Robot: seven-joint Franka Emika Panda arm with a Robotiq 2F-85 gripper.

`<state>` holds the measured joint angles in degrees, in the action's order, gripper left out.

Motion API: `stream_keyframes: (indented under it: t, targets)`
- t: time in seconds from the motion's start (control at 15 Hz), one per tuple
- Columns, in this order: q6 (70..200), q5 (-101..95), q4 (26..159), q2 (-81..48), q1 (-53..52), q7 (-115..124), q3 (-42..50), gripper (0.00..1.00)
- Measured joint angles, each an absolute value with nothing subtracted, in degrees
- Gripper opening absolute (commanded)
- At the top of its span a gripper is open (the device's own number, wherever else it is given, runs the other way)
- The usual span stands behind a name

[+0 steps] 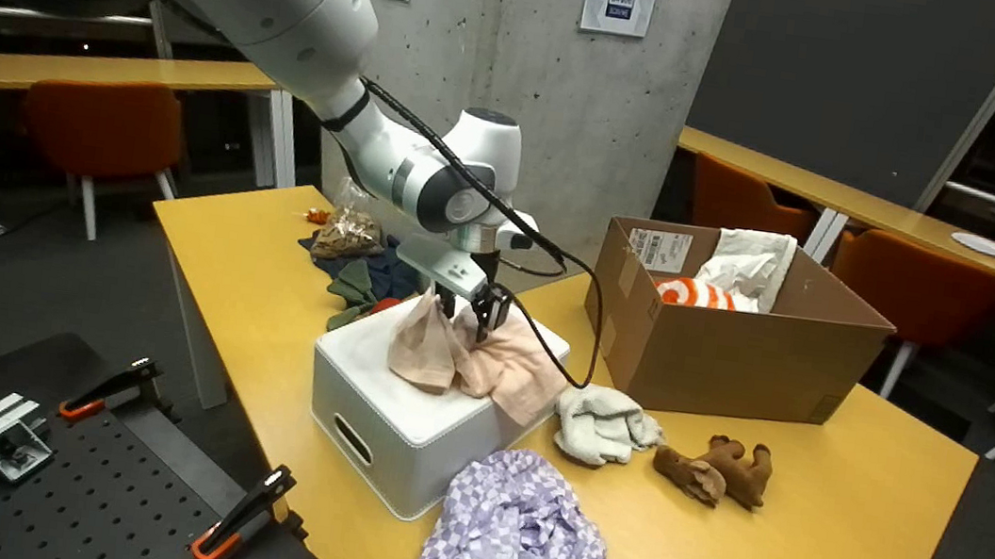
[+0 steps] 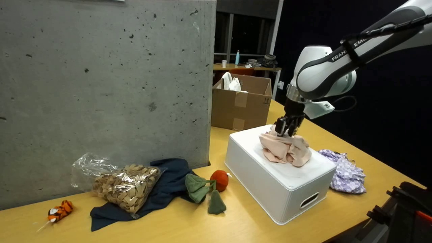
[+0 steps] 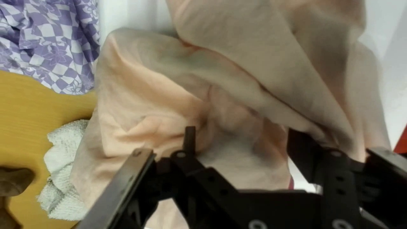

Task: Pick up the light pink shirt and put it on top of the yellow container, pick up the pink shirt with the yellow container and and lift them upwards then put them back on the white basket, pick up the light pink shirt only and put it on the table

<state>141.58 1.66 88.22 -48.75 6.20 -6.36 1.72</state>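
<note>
A light pink shirt [image 2: 286,149] lies crumpled on the flat upper face of a white basket [image 2: 260,184] that has a slot handle low in its end wall; the pincer [image 3: 241,136] points straight down into the shirt, its fingers [image 3: 189,140] spread well apart, with loose cloth below and between them; in the wrist view, a fold of the shirt partly covers one fingertip, and the rest heaps up on either side of the pincer; just beside the basket, a purple-and-white checked cloth [image 1: 521,548] is bunched on the yellow table [image 1: 818,528]; near it sit an off-white terry cloth [image 1: 601,422] and a brown plush animal [image 1: 735,470]; beyond these stands a cardboard box [image 1: 762,364] holding white fabric [image 1: 743,264] and an orange-and-white striped item [image 1: 693,293]; on the basket's opposite side, in an exterior view, are a red stuffed fruit [image 2: 219,180] with green leaves [image 2: 195,188], a navy cloth [image 2: 170,189] partly under a clear plastic bag [image 2: 114,181] of tan strips [image 2: 131,189], and a small tiger-striped toy [image 2: 61,210].
</note>
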Motion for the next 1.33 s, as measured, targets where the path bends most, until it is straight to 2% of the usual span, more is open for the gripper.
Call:
stream_keyframes:
  t: [0.47,1.33]
  targets:
    - [141.6,1.6,87.7,-46.9,6.1,-6.5,1.0,1.0]
    - [141.9,-1.1,80.6,-53.8,2.9,-3.4,3.4,1.0]
